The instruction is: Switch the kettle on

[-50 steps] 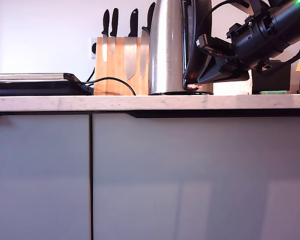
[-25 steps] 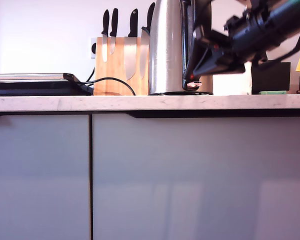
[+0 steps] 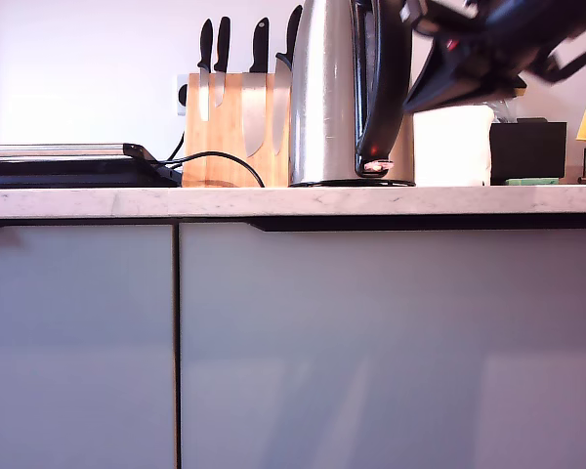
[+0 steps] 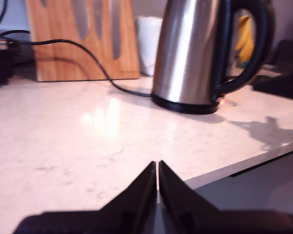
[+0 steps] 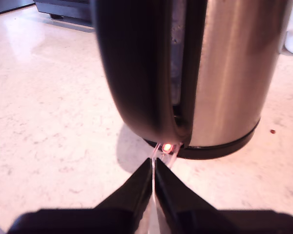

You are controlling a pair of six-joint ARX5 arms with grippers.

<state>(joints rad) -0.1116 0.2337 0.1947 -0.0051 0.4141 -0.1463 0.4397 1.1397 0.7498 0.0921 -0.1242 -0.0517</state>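
Note:
The kettle is brushed steel with a big black handle and stands on the counter in the exterior view's middle. A small red light glows at the switch at the handle's foot, and the switch also shows lit in the second wrist view. My second gripper is shut, its tips just short of that switch; in the exterior view my second gripper is blurred and raised beside the handle's upper part. My first gripper is shut near the counter's front edge, well away from the kettle.
A wooden knife block stands behind the kettle, and a black cord runs past it. A flat black appliance lies at the exterior view's left. A white roll and a black box stand at its right.
The second arm has lifted from low beside the handle's foot up toward the exterior view's upper right. The red light at the switch stays lit.

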